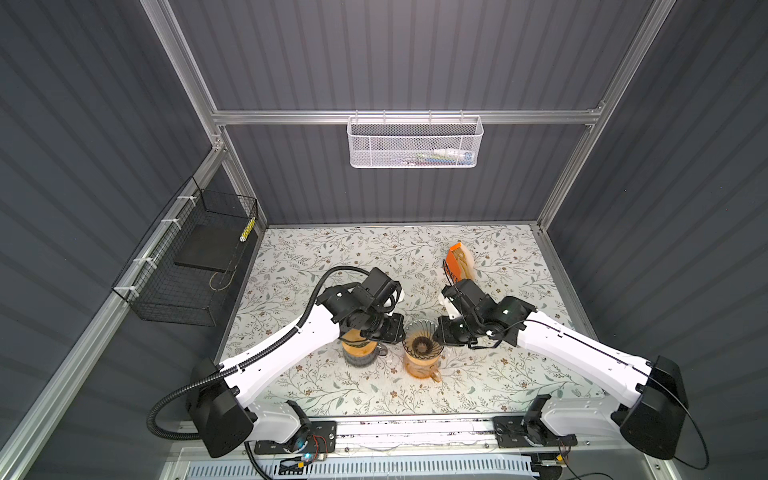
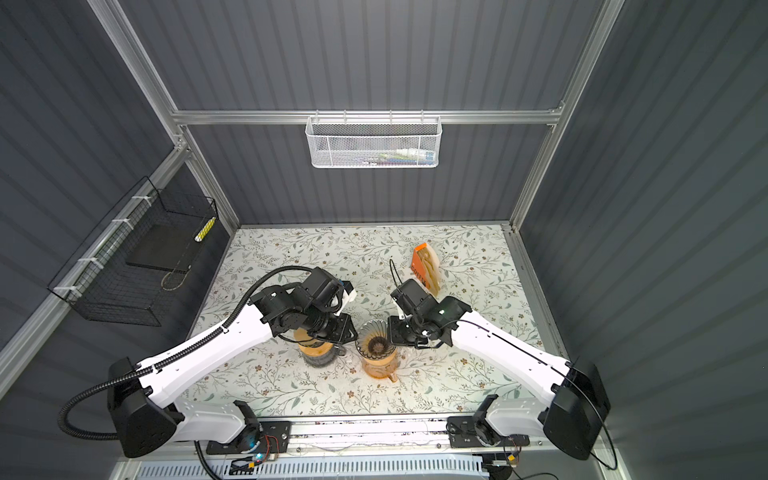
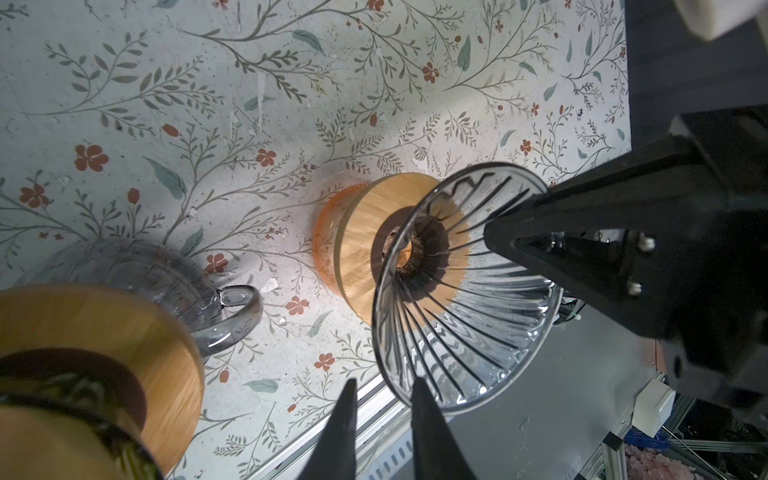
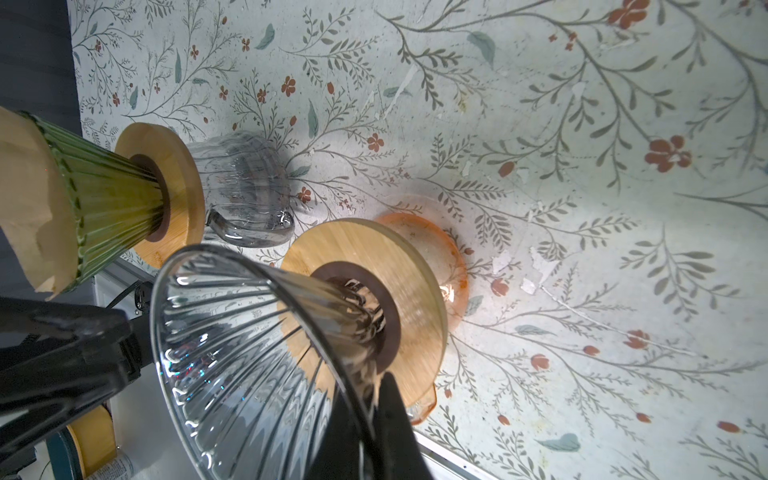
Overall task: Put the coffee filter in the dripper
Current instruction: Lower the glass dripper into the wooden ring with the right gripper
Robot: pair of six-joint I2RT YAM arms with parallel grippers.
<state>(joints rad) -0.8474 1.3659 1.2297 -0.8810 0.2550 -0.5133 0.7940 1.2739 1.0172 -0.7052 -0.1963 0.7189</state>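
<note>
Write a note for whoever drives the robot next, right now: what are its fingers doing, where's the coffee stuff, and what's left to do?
Left gripper: fingers slightly apart, holding nothing, right by the rim of the clear dripper.
Right gripper: fingers shut on that dripper's rim.
The clear dripper sits on the orange carafe, with no filter inside.
The green dripper, on the clear carafe, already holds a brown filter.
The filter pack stands toward the back, past the right arm.
Done: the clear dripper is steadied.
Left: probably fetch a filter from the pack and seat it in the clear dripper.
</note>
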